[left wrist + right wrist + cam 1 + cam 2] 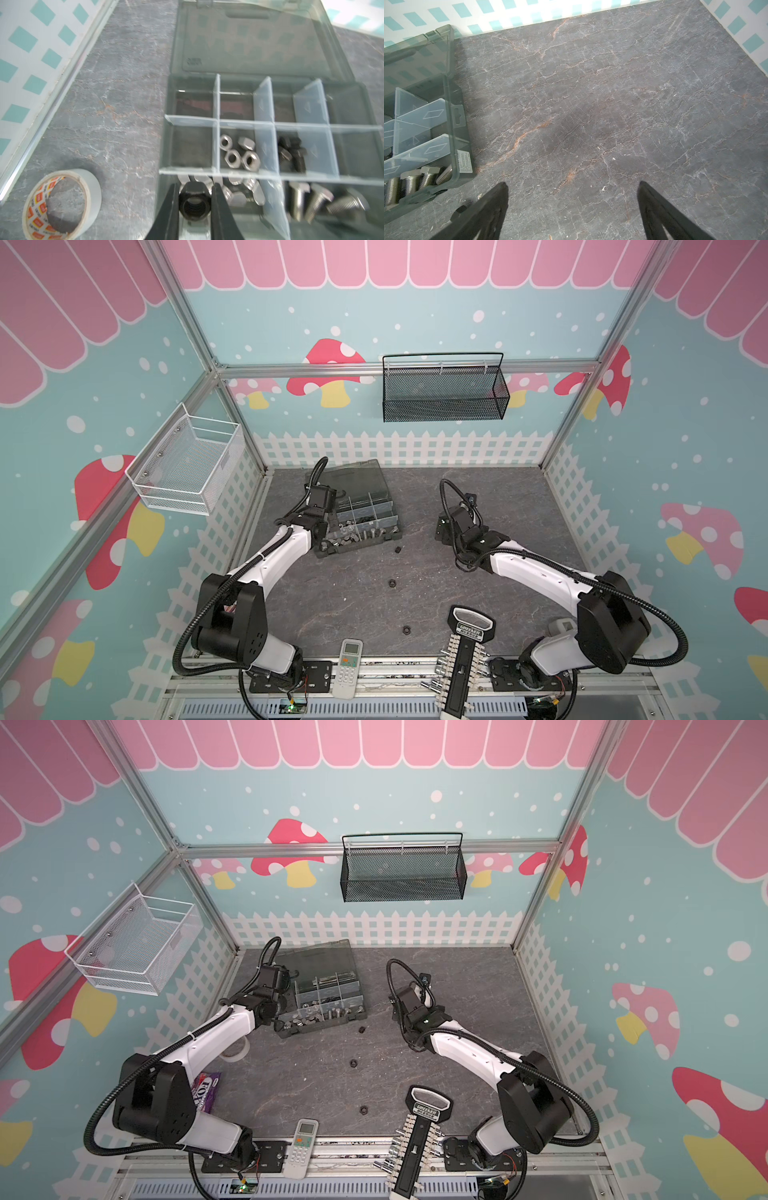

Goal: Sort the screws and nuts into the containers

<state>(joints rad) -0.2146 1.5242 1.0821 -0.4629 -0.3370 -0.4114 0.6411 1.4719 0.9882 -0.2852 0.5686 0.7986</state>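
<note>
Clamping black nut [195, 204] across flats, left gripper [195, 188] hangs over organizer box [166, 143], silver nuts [239, 155] just beyond tips. Nut's prob. hard, light, slick; flats grip best. Right gripper [572, 185]: jaws wide apart, empty.

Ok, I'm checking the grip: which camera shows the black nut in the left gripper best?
The left wrist view: the black nut sits close up between the jaws of the left gripper, over the organizer box. In both top views the wrist hides it; the right wrist view misses it.

A staged robot lab booth. An aluminium frame [407, 366] carries mushroom-print walls [291, 323]. Two arms [286, 545] are mounted at the table's [340, 597] front.
</note>
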